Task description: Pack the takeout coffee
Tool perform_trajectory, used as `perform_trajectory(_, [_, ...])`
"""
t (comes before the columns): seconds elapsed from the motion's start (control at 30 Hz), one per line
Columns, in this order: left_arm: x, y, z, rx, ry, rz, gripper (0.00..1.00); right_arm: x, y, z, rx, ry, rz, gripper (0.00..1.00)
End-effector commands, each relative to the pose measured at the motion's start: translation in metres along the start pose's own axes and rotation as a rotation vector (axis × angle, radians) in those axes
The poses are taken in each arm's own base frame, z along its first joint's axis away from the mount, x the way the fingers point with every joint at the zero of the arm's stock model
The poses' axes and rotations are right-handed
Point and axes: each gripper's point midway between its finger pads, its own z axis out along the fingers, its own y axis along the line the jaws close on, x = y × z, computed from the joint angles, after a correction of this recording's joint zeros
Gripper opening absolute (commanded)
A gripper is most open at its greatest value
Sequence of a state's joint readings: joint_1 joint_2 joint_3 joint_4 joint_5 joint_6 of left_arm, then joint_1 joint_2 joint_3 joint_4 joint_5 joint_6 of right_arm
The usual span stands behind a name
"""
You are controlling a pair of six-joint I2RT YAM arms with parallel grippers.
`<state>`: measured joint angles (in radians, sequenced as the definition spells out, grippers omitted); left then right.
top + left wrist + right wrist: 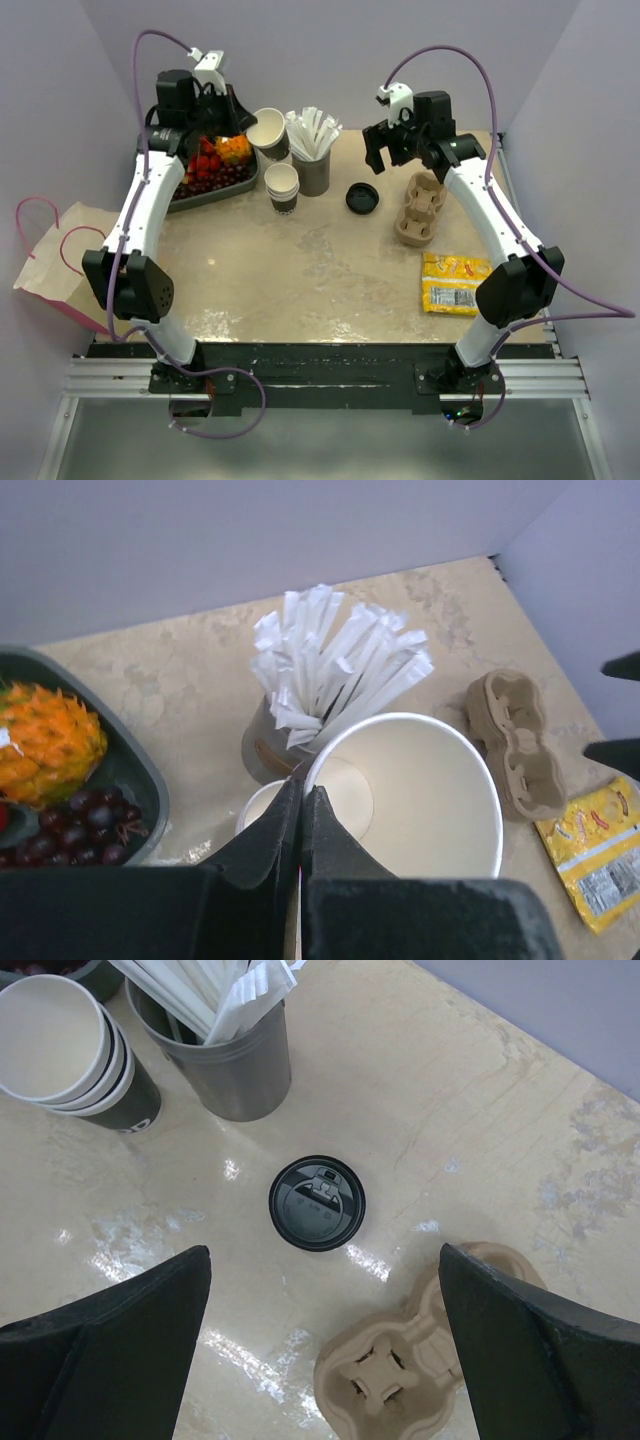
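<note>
nothing packed yet, by my read. you hold lidless paper cup (268, 130) by its rim, left gripper (302, 800) pinched tight on it, arm raised, cup tilted, at 12 o'clock of cup stack (282, 187). black lid (317, 1203) lies flat on table (300, 270), at 9 o'clock of carrier (420, 208). left for you: lidding, seating in carrier. right gripper (322, 1260) hangs spread wide above lid, grasping nothing.

Black plastic lid (317, 1203), glossy tabletop (450, 1090)
</note>
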<state>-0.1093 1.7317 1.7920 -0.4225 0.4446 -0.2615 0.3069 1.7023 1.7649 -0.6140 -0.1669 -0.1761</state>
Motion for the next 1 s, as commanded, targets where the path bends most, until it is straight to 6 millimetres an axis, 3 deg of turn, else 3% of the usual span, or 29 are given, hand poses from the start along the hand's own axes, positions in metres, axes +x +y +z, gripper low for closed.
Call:
perform_trajectory(0.0, [-0.037, -0.056, -0.054, 0.212, -0.072, 0.203, 0.00, -0.036, -0.001, -0.028, 0.019, -0.108, 0.003, 0.99])
perform_trajectory(0.1, [-0.009, -0.086, -0.082, 0.421, -0.013, 0.376, 0.00, -0.042, -0.001, -0.037, 0.027, -0.137, 0.005, 0.99])
perform_trajectory(0.13, [0.009, -0.092, -0.092, 0.491, 0.034, 0.432, 0.00, -0.042, 0.000, -0.039, 0.024, -0.139, 0.004, 0.99])
perform_trajectory(0.27, [0.051, -0.091, -0.113, 0.582, 0.158, 0.586, 0.00, -0.038, 0.000, -0.041, 0.025, -0.129, 0.008, 0.99])
perform_trajectory(0.43, [0.119, -0.087, -0.124, 0.699, 0.345, 0.712, 0.00, -0.033, 0.001, -0.040, 0.022, -0.111, 0.015, 0.99])
perform_trajectory(0.47, [0.140, -0.093, -0.123, 0.733, 0.391, 0.704, 0.00, -0.030, 0.003, -0.039, 0.018, -0.104, 0.020, 0.99])
perform_trajectory(0.5, [0.144, -0.095, -0.121, 0.731, 0.383, 0.739, 0.00, -0.029, 0.004, -0.041, 0.012, -0.106, 0.023, 0.99])
perform_trajectory(0.57, [0.176, -0.103, -0.116, 0.753, 0.436, 0.717, 0.00, -0.022, 0.005, -0.040, 0.009, -0.091, 0.032, 0.98])
perform_trajectory(0.6, [0.171, -0.104, -0.108, 0.716, 0.382, 0.782, 0.00, -0.020, 0.006, -0.040, 0.007, -0.087, 0.034, 0.98])
perform_trajectory(0.63, [0.192, -0.102, -0.106, 0.710, 0.414, 0.742, 0.00, -0.015, 0.007, -0.041, 0.005, -0.075, 0.031, 0.98])
perform_trajectory(0.67, [0.197, -0.106, -0.104, 0.705, 0.398, 0.749, 0.00, -0.014, 0.007, -0.041, 0.006, -0.072, 0.031, 0.98])
perform_trajectory(0.7, [0.182, -0.109, -0.096, 0.674, 0.304, 0.796, 0.00, -0.012, 0.008, -0.042, 0.004, -0.069, 0.031, 0.98])
perform_trajectory(0.73, [0.200, -0.106, -0.094, 0.654, 0.334, 0.721, 0.00, -0.011, 0.008, -0.043, 0.004, -0.066, 0.027, 0.98])
perform_trajectory(0.8, [0.198, -0.108, -0.087, 0.636, 0.277, 0.726, 0.00, -0.009, 0.008, -0.043, 0.005, -0.063, 0.024, 0.98])
perform_trajectory(0.83, [0.212, -0.105, -0.086, 0.629, 0.304, 0.682, 0.00, -0.007, 0.008, -0.043, 0.006, -0.058, 0.025, 0.98])
perform_trajectory(0.97, [0.223, -0.100, -0.077, 0.601, 0.285, 0.675, 0.00, -0.005, 0.007, -0.044, 0.011, -0.053, 0.018, 0.98])
